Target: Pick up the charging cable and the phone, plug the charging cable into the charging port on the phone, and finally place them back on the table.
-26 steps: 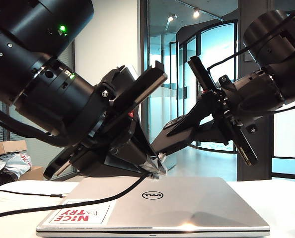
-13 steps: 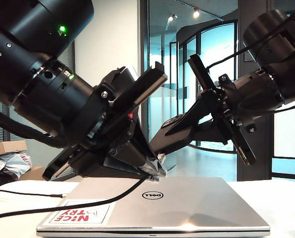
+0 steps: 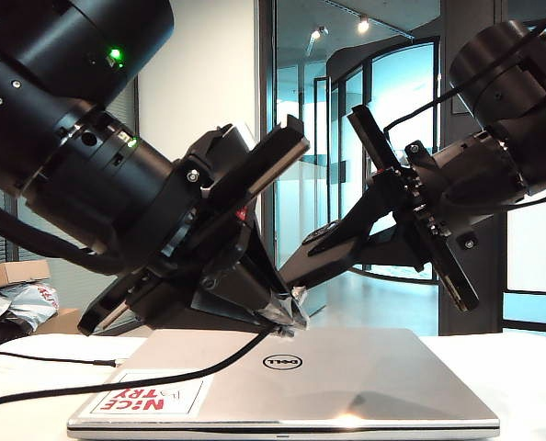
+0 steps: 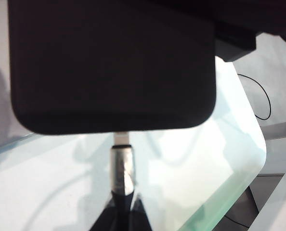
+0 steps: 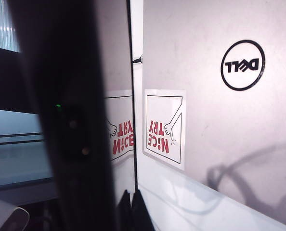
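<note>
Our left gripper (image 3: 287, 312) hangs just above the silver laptop (image 3: 346, 377) at the middle of the exterior view, its fingers pressed tight on the charging cable (image 3: 163, 375) right behind the plug. In the left wrist view we see those fingertips (image 4: 120, 216) pinching the dark collar of the cord, with the silvery plug (image 4: 121, 166) standing out beyond them and its tip meeting the bottom edge of the phone (image 4: 111, 67); how deep it sits in the port we cannot tell, since the dark edge hides the seam. From the grip the cable hangs in the air, passes in front of the laptop lid and trails off to the left.

Our right gripper (image 3: 324, 241) reaches in from the right side of the exterior view, tilted down toward the left gripper, and it is clamped on the phone (image 3: 301, 262), which it holds in the air above the laptop, one end pointing down at the plug. In the right wrist view the phone (image 5: 71, 110) is a dark, glossy slab seen nearly edge-on between the closed fingertips (image 5: 131, 211), mirroring the red-lettered sticker (image 5: 164, 127) on the laptop lid below. A second thin black cord (image 3: 62, 358) lies on the table, left of the laptop.
</note>
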Robot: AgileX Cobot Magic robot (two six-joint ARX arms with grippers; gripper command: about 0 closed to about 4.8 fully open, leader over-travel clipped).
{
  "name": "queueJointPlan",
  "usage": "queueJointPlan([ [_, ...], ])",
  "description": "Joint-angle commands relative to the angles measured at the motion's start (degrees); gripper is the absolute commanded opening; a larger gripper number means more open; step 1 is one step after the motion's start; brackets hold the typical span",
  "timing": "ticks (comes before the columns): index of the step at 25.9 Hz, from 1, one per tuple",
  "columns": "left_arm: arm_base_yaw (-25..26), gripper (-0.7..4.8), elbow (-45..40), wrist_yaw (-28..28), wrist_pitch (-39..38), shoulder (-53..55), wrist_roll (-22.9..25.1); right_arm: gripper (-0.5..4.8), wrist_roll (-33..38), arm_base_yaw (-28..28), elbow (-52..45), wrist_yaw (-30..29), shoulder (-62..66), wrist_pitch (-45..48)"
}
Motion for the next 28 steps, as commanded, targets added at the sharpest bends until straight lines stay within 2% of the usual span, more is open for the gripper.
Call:
queueJointPlan([
  [1, 0.09, -0.06, 0.11, -0.35, 1.22, -0.15, 0.07, -0.05, 1.75, 0.2, 0.31, -2.58, -0.52, 1.46],
  [16, 0.09, -0.06, 0.11, -0.33, 1.22, -0.15, 0.07, -0.05, -4.81, 0.22, 0.31, -2.91, -0.52, 1.4],
  [28, 0.09, -0.06, 0.11, -0.35, 1.81, -0.15, 0.07, -0.05, -1.44, 0.22, 0.31, -1.07, -0.52, -0.28],
])
